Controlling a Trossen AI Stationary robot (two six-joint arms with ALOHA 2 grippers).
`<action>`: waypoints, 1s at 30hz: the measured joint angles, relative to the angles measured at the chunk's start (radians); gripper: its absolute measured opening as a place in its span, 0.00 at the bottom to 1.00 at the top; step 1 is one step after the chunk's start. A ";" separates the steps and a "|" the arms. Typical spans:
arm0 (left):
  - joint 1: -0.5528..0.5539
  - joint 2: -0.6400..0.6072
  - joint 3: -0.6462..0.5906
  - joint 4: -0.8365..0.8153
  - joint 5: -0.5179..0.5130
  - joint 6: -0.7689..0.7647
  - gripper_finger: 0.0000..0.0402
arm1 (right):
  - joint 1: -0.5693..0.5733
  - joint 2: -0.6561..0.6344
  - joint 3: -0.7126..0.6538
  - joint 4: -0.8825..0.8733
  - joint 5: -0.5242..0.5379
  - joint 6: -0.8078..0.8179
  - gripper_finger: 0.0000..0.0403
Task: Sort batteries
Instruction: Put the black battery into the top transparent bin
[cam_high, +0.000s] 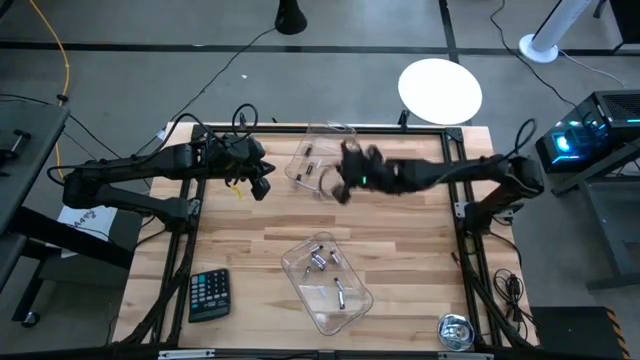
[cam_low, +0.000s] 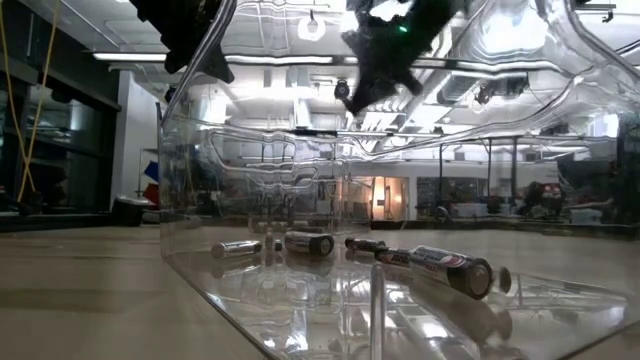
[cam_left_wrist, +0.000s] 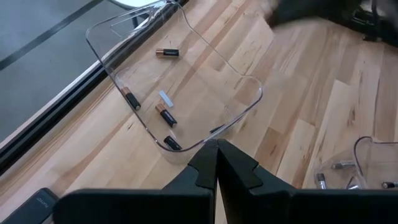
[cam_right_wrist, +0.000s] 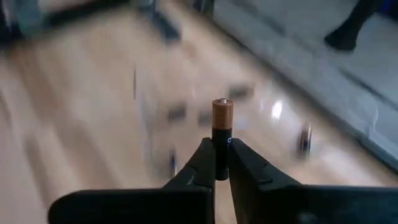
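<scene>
Nearest, several batteries (cam_low: 450, 268) are seen lying in a clear tray (cam_high: 327, 283) on the bench (cam_high: 240, 245). Farther back, a copper-topped battery (cam_right_wrist: 222, 127) is held upright in the closed right gripper (cam_right_wrist: 221, 158) over another tray (cam_high: 312, 160). Beside it, the left gripper (cam_left_wrist: 217, 163) is kept closed and empty.

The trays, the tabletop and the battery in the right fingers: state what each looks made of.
The trays look like clear glossy plastic: batteries and wood show through, with bright glints in the low view. The tabletop looks like pale jointed wood strips, matte. The battery held by the right gripper seems metal-cased, black wrap with a copper-coloured end.
</scene>
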 joint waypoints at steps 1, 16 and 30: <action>0.000 0.000 0.000 0.000 0.000 0.000 0.00 | -0.031 0.004 0.016 0.042 -0.007 -0.009 0.02; 0.000 0.000 0.000 0.000 0.003 -0.008 0.00 | -0.220 0.169 0.058 0.099 -0.232 0.223 0.53; 0.000 0.000 0.000 0.000 -0.007 0.005 0.00 | 0.132 -0.288 -0.253 -0.739 -0.243 0.613 0.57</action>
